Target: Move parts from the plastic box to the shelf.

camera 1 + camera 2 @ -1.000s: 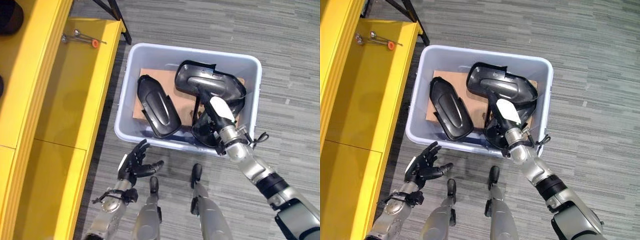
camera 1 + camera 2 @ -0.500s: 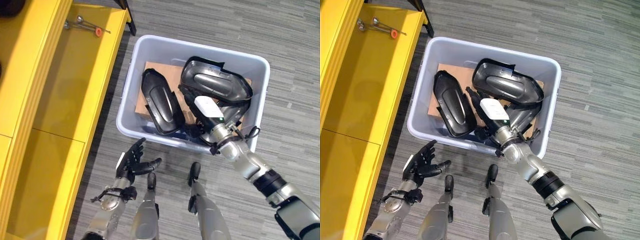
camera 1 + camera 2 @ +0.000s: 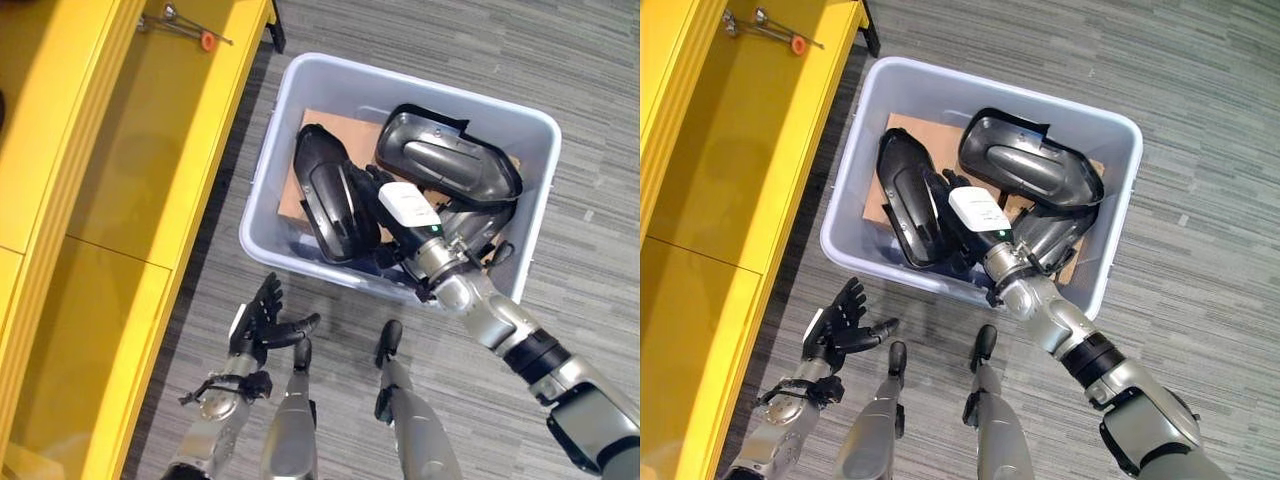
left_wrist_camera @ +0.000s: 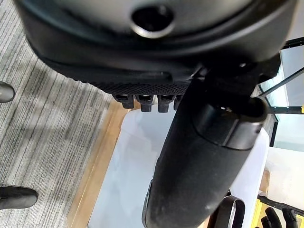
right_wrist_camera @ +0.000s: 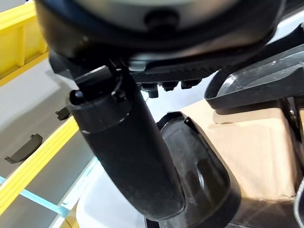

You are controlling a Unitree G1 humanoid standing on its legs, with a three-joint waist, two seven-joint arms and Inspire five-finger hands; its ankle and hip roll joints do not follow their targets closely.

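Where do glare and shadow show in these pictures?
Left eye view: glare streaks the glossy black parts in the box; the shelf shades the floor along its edge. Right wrist view: soft sheen on a part.

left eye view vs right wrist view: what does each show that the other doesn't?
Left eye only: the whole plastic box on the floor beside the yellow shelf, small tools with an orange tip on the shelf, the left hand open outside the box, and a third dark part under the right arm.

Right wrist only: a close look along the right hand at the near part's rim.

Both: the elongated black part, the wider grey-black part and the cardboard beneath them.
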